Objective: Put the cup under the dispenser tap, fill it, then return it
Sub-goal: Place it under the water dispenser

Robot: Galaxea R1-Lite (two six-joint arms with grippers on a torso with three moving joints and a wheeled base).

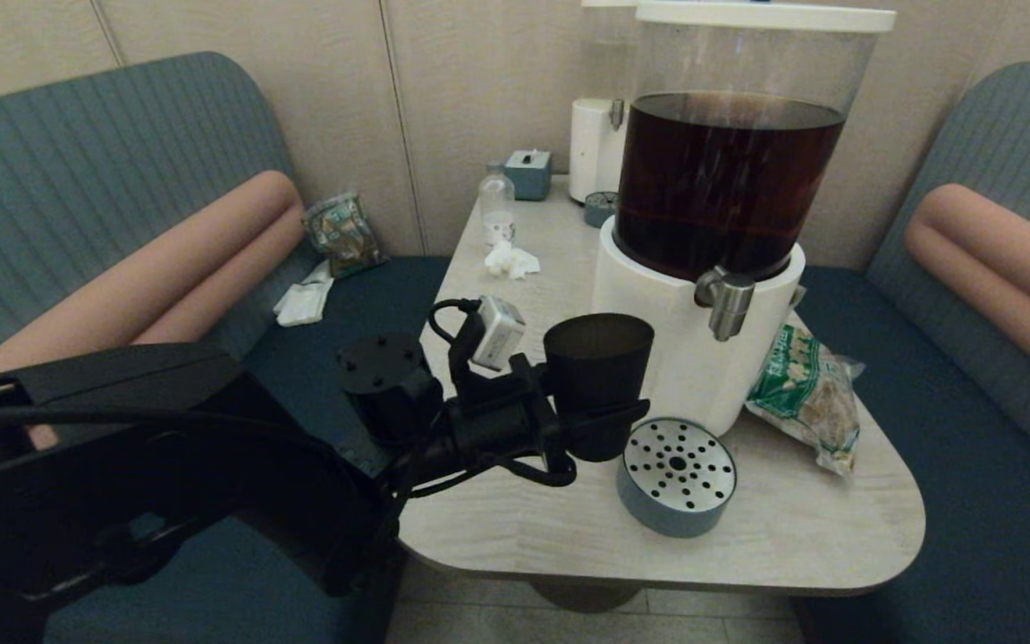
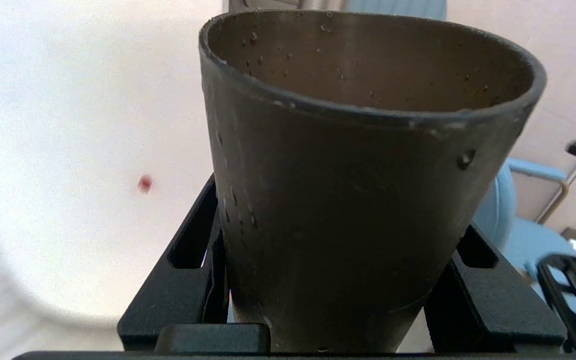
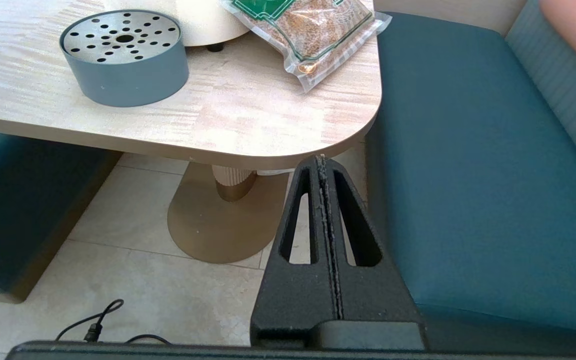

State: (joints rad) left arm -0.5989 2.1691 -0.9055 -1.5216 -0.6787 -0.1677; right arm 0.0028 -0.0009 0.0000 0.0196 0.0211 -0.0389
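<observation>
The left claw is closed around the lower part of the cup, holding it upright in the air above the table; the close view from that wrist shows a black finger on either side of the cup's base. The cup looks empty, with small droplets on its wall. It hangs just beside the dispenser's white base, to the left of the silver tap and not yet beneath it. A round drip tray sits on the table below the tap. The step in hand appears to be carrying the cup toward the tap; the next move calls for shifting it right until its mouth is under the spout. The right claw is pressed shut on nothing, parked low beside the table's corner.
</observation>
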